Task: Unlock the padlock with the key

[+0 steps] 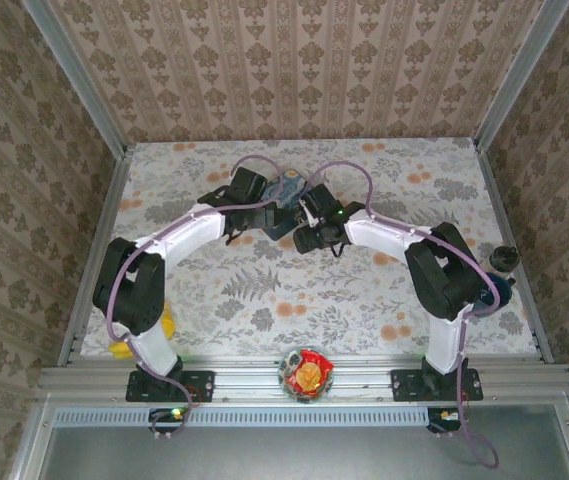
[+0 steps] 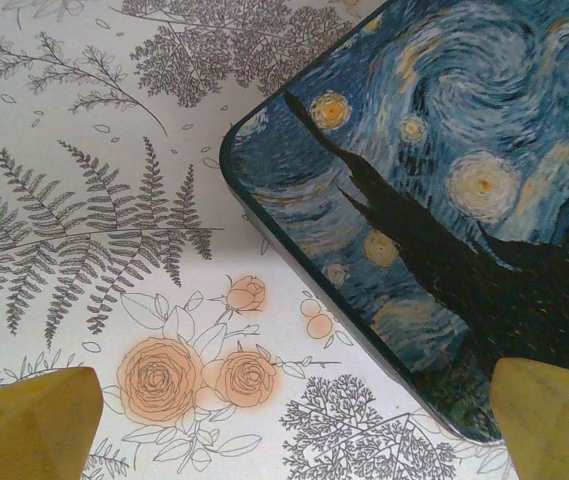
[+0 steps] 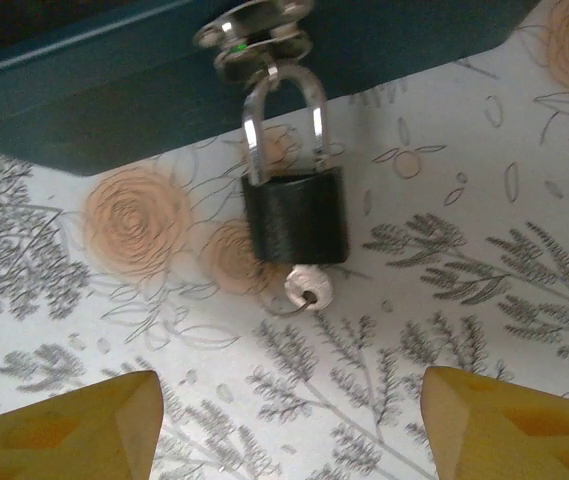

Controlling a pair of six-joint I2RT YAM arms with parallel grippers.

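Note:
A small black padlock hangs by its silvery shackle from the metal hasp of the blue box. The key, a small silver head with a thin wire ring, sticks out of the padlock's bottom. My right gripper is open, its yellow fingers wide apart just short of the key, with nothing between them. My left gripper is open too, over the cloth at the corner of the starry-night box lid. From above, both wrists meet at the box.
A floral tablecloth covers the table, with patterned walls on three sides. A yellow object lies by the left arm's base and a round bowl of wrapped items sits on the front rail. A dark blue mug and a glass are at the right edge.

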